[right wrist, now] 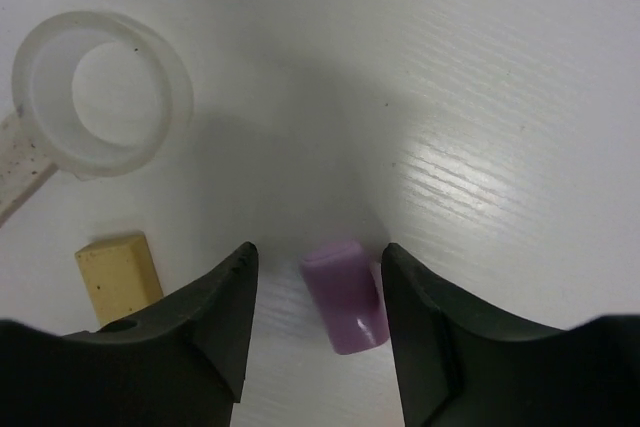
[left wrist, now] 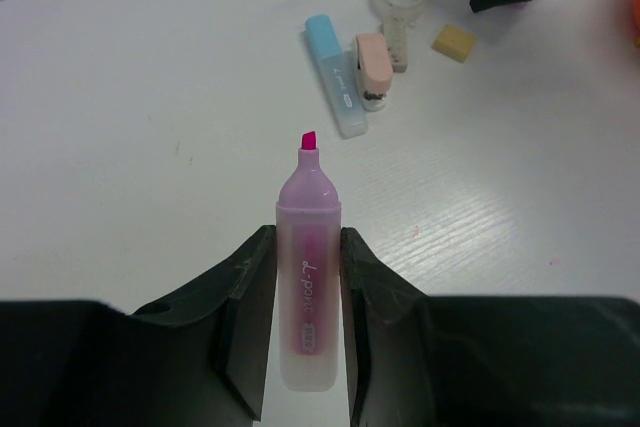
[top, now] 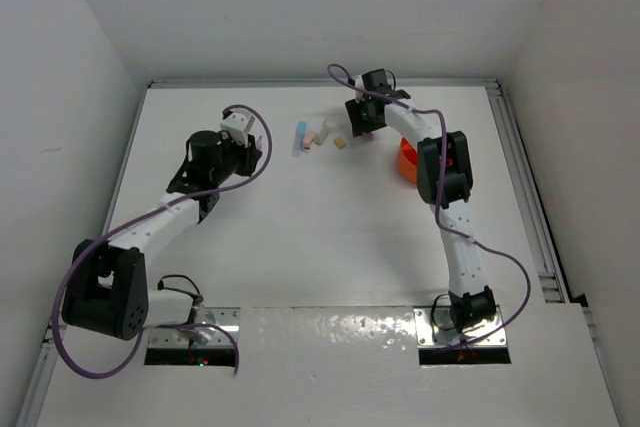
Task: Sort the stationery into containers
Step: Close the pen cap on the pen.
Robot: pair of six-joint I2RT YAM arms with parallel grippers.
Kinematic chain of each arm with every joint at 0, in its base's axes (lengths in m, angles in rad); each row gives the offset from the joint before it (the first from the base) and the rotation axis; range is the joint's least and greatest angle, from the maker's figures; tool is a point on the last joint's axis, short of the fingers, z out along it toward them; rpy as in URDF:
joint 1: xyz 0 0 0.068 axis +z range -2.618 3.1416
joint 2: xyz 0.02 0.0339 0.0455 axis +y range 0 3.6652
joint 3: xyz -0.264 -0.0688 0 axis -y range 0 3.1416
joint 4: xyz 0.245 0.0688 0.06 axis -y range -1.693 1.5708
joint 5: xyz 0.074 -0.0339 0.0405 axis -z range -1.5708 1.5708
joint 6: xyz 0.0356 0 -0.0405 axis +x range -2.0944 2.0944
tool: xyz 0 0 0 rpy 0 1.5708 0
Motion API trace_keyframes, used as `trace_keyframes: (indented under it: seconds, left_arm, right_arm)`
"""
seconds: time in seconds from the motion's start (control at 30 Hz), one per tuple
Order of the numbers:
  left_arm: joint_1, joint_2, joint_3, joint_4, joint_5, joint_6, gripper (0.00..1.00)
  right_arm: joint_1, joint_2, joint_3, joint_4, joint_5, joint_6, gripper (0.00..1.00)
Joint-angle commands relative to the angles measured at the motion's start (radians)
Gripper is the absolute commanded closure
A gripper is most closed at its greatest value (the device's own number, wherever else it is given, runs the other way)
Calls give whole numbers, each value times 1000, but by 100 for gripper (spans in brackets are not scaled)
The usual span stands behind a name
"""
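The left fingers (left wrist: 245,297) are clenched on a translucent pink plastic marker (left wrist: 308,287) with its chisel tip bare. The right fingers (right wrist: 225,317) are released and straddle a lilac cylindrical piece (right wrist: 345,295) lying on the white worktop (right wrist: 520,67). A tan rectangular block (right wrist: 118,277) and a clear plastic ring (right wrist: 100,92) lie near. The round orange plastic tub (top: 406,159) sits beside the right arm.

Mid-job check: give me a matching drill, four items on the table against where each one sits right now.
Items:
1. pink highlighter
2. lilac cap
3. clear ring
4. orange tub

Places:
A. partly hidden behind the right arm
B. clamped in the left end effector
C. lying between the open fingers of the right end effector
D. free on the table, hole facing up

Pairs: 1-B, 2-C, 3-D, 4-A
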Motion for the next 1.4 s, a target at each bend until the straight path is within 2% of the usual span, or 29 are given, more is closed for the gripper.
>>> trace_keyframes:
  seconds: [0.0, 0.07, 0.23, 0.27, 0.43, 0.53, 0.63, 0.7, 0.77, 0.87, 0.97, 1.1, 1.23, 1.37]
  left_arm:
    - [20, 13, 54, 44, -6, -18, 100]
    - [21, 19, 60, 42, -6, -20, 100]
    - [24, 30, 66, 45, -1, -23, 100]
    - [23, 28, 66, 47, 2, -21, 100]
    - [23, 27, 57, 84, 86, 22, 100]
    - [18, 30, 47, 139, 214, 71, 100]
    - [14, 39, 42, 217, 354, 99, 100]
    - [9, 61, 49, 284, 420, 85, 100]
    - [1, 76, 72, 327, 508, 56, 100]
    - [-17, 105, 115, 445, 609, -33, 100]
    - [-34, 110, 131, 553, 649, -105, 100]
    - [-83, 116, 143, 702, 669, -231, 100]
    - [-152, 113, 146, 843, 606, -337, 100]
    - [-186, 88, 128, 952, 508, -432, 100]
  right_arm:
    - [-2, -48, -21, -7, 22, -3, 50]
    - [0, -67, -50, -6, 23, -1, 50]
    - [3, -99, -91, -4, 28, -3, 62]
    - [3, -101, -91, -6, 28, -3, 65]
    - [3, -127, -88, -1, 9, 16, 100]
    - [3, -168, -96, 12, -66, 13, 100]
    - [3, -284, -160, 75, -149, 28, 100]
    - [4, -422, -218, 135, -231, 52, 100]
    - [4, -525, -335, 267, -284, 72, 100]
    - [17, -762, -503, 498, -420, 112, 100]
    - [44, -866, -558, 609, -478, 122, 100]
    - [84, -964, -636, 857, -583, 190, 100]
    - [142, -987, -688, 1018, -653, 254, 100]
    - [179, -981, -676, 1068, -695, 283, 100]
